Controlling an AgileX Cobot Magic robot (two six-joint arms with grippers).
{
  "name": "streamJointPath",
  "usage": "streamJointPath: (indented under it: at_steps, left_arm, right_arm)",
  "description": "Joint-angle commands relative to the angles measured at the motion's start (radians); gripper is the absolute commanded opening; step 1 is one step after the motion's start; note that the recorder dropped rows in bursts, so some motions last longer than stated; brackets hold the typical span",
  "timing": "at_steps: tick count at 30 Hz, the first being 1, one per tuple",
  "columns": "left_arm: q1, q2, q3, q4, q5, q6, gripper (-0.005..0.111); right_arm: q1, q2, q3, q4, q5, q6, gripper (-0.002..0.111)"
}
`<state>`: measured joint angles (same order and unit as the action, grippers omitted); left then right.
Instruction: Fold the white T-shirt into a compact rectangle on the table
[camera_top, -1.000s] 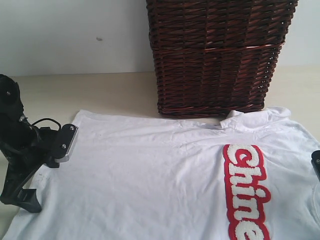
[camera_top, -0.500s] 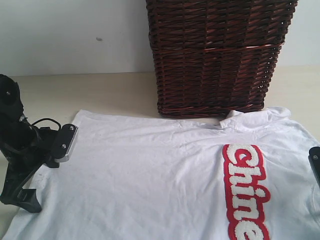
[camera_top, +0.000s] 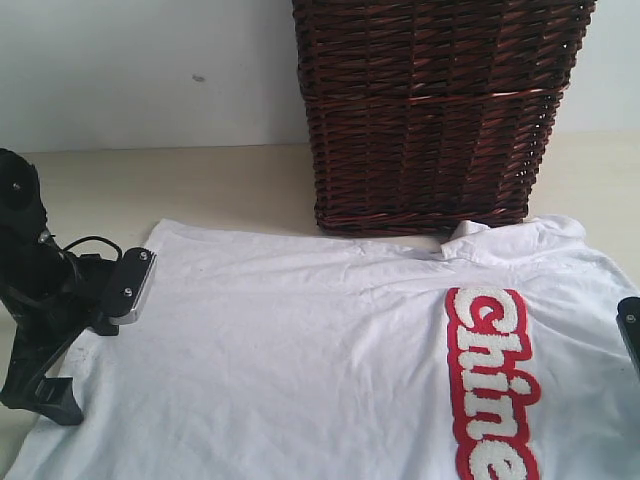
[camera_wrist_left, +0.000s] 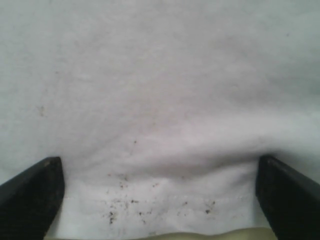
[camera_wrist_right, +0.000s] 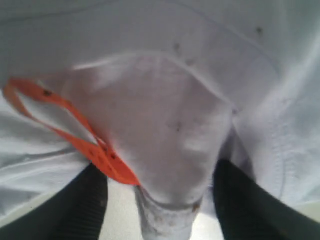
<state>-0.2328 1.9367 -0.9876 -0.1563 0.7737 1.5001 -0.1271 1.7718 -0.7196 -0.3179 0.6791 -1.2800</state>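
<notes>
Shirt check: white T-shirt (camera_top: 300, 350) lies spread flat, print side up, on table (camera_top: 200, 185). Long axis runs 9–3 in ext. view, hem at 9, neck end twd 3 and cut off by the frame. Red-edged lettering (camera_top: 490, 380) runs 12 to 6, letter tops twd 3. Small dark specks along the hem.

L gripper (camera_wrist_left: 160, 197) at 9: jaws wide apart, straddling the hem, nothing pinched. R gripper (camera_wrist_right: 160, 200) at 3: jaws apart either side of a raised fabric fold, not clamped. Orange loop (camera_wrist_right: 65, 130) lies against one finger.

Dark wicker basket (camera_top: 430, 110) stands at 12, just beside shirt's far edge.
</notes>
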Motion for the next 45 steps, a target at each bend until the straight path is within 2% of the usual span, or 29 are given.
streamJointPath:
  at_steps: [1, 6, 9, 16, 24, 45]
  left_arm:
    - [0.002, 0.039, 0.034, -0.013, 0.071, -0.011, 0.105]
    - [0.002, 0.039, 0.034, -0.013, 0.071, -0.011, 0.105]
    - [0.002, 0.039, 0.034, -0.013, 0.071, -0.011, 0.105]
    - [0.002, 0.042, 0.034, -0.013, 0.058, -0.013, 0.105]
    - [0.002, 0.042, 0.034, -0.013, 0.058, -0.013, 0.105]
    - [0.002, 0.042, 0.034, -0.019, 0.058, -0.014, 0.105]
  right_arm:
    - [-0.001, 0.022, 0.024, 0.022, -0.013, 0.071, 0.036]
    - [-0.001, 0.022, 0.024, 0.022, -0.034, 0.215, 0.008]
    - [-0.001, 0.022, 0.022, 0.011, -0.047, 0.209, 0.000]
    - [-0.001, 0.020, 0.022, 0.043, -0.121, 0.211, 0.000]
    - [0.064, 0.018, 0.022, 0.021, -0.156, 0.211, 0.000]
    - [0.064, 0.018, 0.004, 0.013, -0.181, 0.262, 0.000]
